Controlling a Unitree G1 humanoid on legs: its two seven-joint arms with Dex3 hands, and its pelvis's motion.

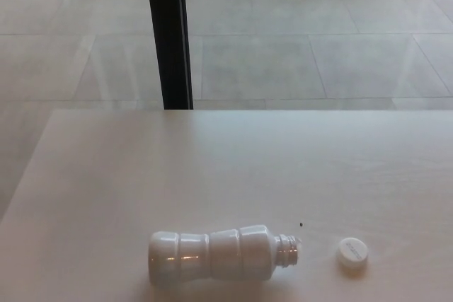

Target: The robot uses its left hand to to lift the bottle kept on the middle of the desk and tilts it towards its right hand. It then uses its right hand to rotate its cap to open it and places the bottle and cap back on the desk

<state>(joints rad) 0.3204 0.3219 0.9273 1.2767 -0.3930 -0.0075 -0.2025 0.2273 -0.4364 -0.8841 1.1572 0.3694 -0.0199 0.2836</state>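
Observation:
A white ribbed bottle (212, 254) lies on its side near the front edge of the pale desk (233, 167), its open threaded neck (288, 250) pointing right. The white cap (352, 252) rests flat on the desk a short way to the right of the neck, apart from the bottle. Neither of my hands shows in the head view.
A tiny dark speck (301, 225) marks the desk just above the bottle's neck. A black vertical post (168, 33) stands behind the desk's far edge at the left. Grey tiled floor (318, 40) lies beyond.

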